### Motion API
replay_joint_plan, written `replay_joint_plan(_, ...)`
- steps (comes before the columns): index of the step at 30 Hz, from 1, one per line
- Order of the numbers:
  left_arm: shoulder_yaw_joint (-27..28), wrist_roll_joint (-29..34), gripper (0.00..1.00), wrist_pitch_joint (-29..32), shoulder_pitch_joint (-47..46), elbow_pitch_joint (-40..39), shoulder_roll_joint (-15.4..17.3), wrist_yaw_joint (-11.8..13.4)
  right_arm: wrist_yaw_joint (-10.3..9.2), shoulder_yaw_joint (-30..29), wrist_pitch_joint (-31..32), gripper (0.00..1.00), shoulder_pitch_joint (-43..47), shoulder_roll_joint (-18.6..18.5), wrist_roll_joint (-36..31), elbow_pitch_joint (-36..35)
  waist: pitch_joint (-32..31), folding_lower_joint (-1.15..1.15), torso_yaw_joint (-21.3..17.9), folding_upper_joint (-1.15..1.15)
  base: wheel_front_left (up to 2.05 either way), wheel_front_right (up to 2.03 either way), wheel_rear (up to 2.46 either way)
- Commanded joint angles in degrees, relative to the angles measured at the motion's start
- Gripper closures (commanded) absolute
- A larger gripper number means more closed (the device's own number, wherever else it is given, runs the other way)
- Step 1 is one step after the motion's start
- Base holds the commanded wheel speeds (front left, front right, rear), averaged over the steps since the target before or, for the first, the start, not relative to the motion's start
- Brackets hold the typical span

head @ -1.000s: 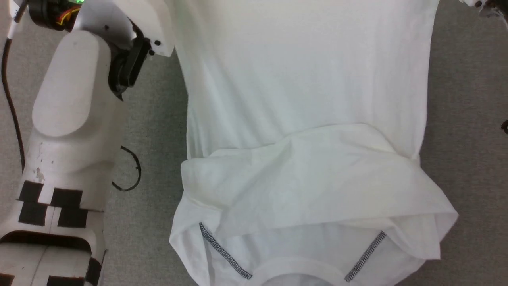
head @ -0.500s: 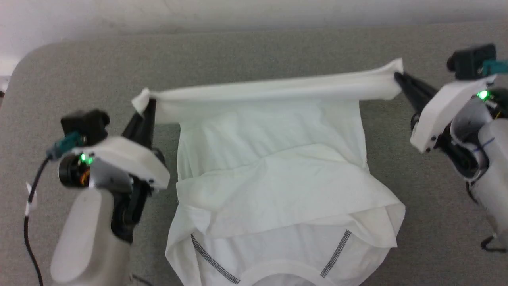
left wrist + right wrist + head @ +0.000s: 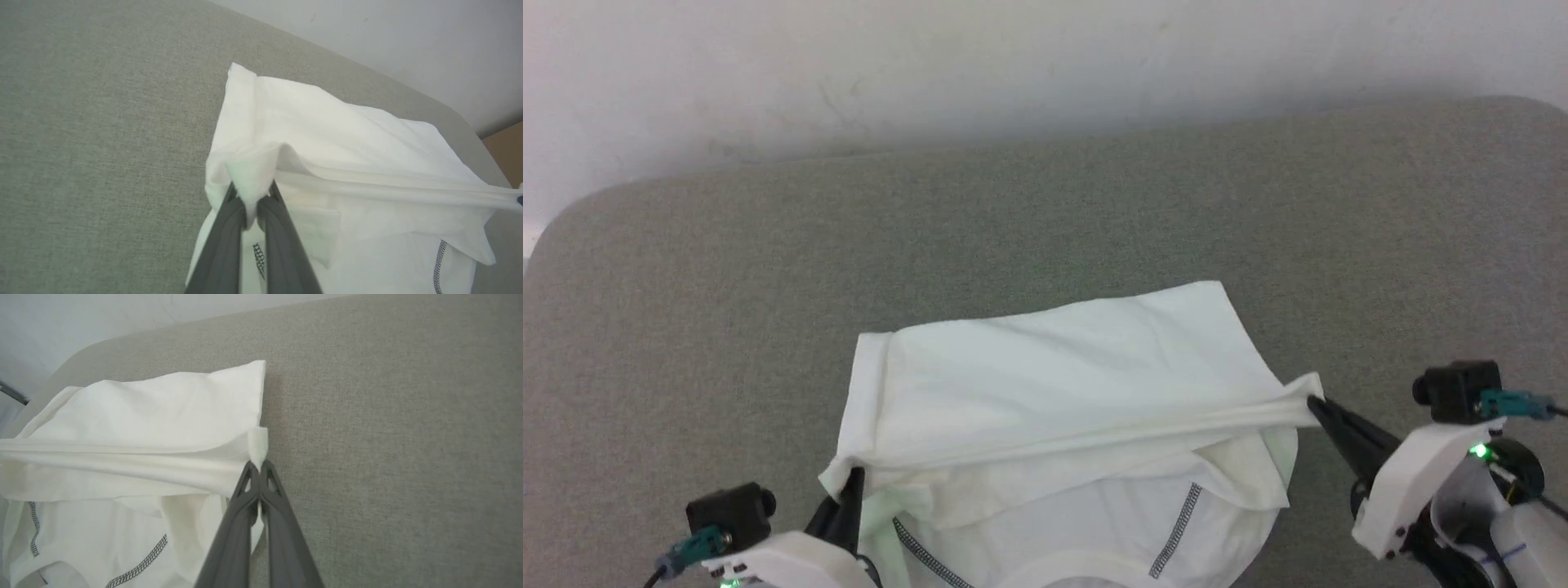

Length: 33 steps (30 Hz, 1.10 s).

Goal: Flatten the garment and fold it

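Garment, white and thin, lies doubled over on the grey cloth-covered surface, low toward six o'clock in the head view. Its upper layer ends in a long taut edge that runs from the left gripper at seven o'clock to the right gripper at four o'clock. Each gripper is pinched tight on one end of that edge.

From the head view I get the whole width at once. Under the lifted edge, two dark stitched seams slant down toward a rounded neckline at six o'clock.

The left wrist view gives the grip itself. Those two dark fingers clamp a bunched corner, and a wad of cloth bulges past the tips. The stretched edge shoots off toward three o'clock. That view also catches a tan patch beyond the surface's rounded corner; I cannot tell what it is.

The right wrist view shows its fingers pressed almost together, with a small tab of cloth poking out beyond them at twelve o'clock. The folded layer spreads flat toward nine o'clock.

The surface is a woven grey, slightly speckled, with rounded corners. A pale, scuffed wall stands behind it along twelve o'clock.
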Motion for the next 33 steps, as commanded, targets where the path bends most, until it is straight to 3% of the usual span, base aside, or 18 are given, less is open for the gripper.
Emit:
replay_joint_plan(1, 0.2, 0.1, 1.00, 0.9, 1.8, -0.7, 0.7, 0.9, -0.12, -1.9, 1.3, 1.00, 2.9, 0.7, -1.5, -1.9, -0.9, 0.01, -0.7, 0.00, 0.00, 0.00, 0.00)
replay_joint_plan(7, -1.5, -0.2, 1.00, 6.1, 6.6, -1.7, 1.6, 2.1, -0.12, -9.2, 7.9, 1.00, 16.4, 7.1, -7.6, -11.5, -1.6, 0.01, -0.7, 0.00, 0.00, 0.00, 0.00)
replay_joint_plan(13, -2.0, -0.6, 1.00, 8.0, 9.5, 1.4, 1.7, 3.3, -0.12, -13.7, 12.1, 1.00, 23.8, 12.3, -14.1, -14.9, -2.5, 0.01, -0.9, 0.00, 0.00, 0.00, 0.00)
replay_joint_plan(14, -1.9, -1.1, 1.00, 8.1, 9.8, 2.1, 1.5, 3.1, -0.12, -14.2, 12.5, 0.93, 24.6, 13.2, -14.5, -14.8, -2.6, 0.01, -0.8, 0.00, 0.00, 0.00, 0.00)
replay_joint_plan(15, -1.7, -1.8, 1.00, 7.8, 10.1, 2.6, 1.2, 2.9, -0.12, -14.5, 12.9, 0.75, 25.3, 13.5, -15.7, -14.6, -2.8, 0.01, -0.7, 0.00, 0.00, 0.00, 0.00)
replay_joint_plan(16, -1.8, -2.2, 1.00, 8.0, 10.4, 3.3, 1.1, 2.6, -0.12, -14.9, 13.2, 0.31, 25.8, 14.0, -16.5, -14.3, -3.0, 0.01, -0.7, 0.00, 0.00, 0.00, 0.00)
replay_joint_plan(17, -2.2, -2.4, 0.94, 8.5, 10.8, 4.1, 1.3, 2.0, -0.12, -15.1, 13.6, 0.00, 26.4, 14.7, -16.8, -13.9, -3.2, 0.01, -0.7, 0.00, 0.00, 0.00, 0.00)
replay_joint_plan(18, -2.4, -2.8, 0.55, 8.5, 11.0, 4.6, 1.3, 1.4, -0.12, -15.0, 14.3, 0.00, 26.9, 14.8, -17.8, -13.4, -3.3, 0.01, -0.6, 0.00, 0.00, 0.00, 0.00)
replay_joint_plan(19, -2.2, -3.3, 0.00, 7.8, 11.0, 4.9, 1.0, 1.0, -0.12, -14.7, 14.4, 0.00, 27.4, 15.0, -18.3, -13.2, -3.5, 0.01, -0.5, 0.00, 0.00, 0.00, 0.00)
replay_joint_plan(22, -2.8, -3.3, 0.00, 6.5, 10.9, 5.5, 0.9, -0.3, -0.12, -14.7, 13.5, 0.00, 28.5, 16.3, -18.6, -13.8, -4.3, 0.01, -0.2, 0.00, 0.00, 0.00, 0.00)
replay_joint_plan(28, -1.3, -1.7, 0.00, 0.8, 9.8, 4.2, 1.0, -0.2, -0.12, -16.0, 8.3, 0.00, 30.2, 17.8, -18.1, -18.6, -5.6, 0.01, 0.0, 0.00, 0.00, 0.00, 0.00)
replay_joint_plan(33, 0.5, -1.1, 0.00, -3.1, 8.3, 3.0, 1.0, 0.3, -0.12, -17.7, 5.5, 0.00, 29.6, 16.8, -17.7, -25.1, -6.4, 0.01, -0.2, 0.00, 0.00, 0.00, 0.00)
